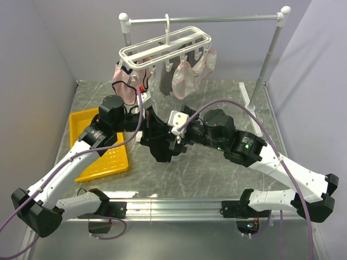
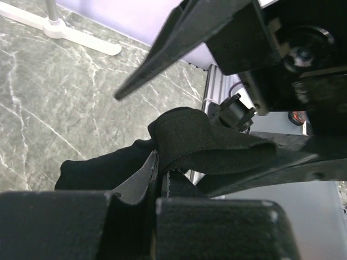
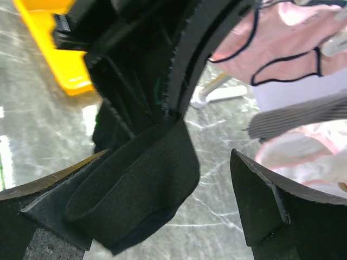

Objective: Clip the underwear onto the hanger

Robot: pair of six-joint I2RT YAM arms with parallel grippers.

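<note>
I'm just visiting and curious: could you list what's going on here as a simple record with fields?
underwear: black, between both arms, not yet clipped
left gripper: shut on the underwear
right gripper: open, fabric draped over one finger
hanger: white, hooked on the rail, pink garments already clipped
yellow tray: beside the left arm

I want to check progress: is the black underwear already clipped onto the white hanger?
No, the black underwear is held up high above the table, well apart from the white hanger.
</note>
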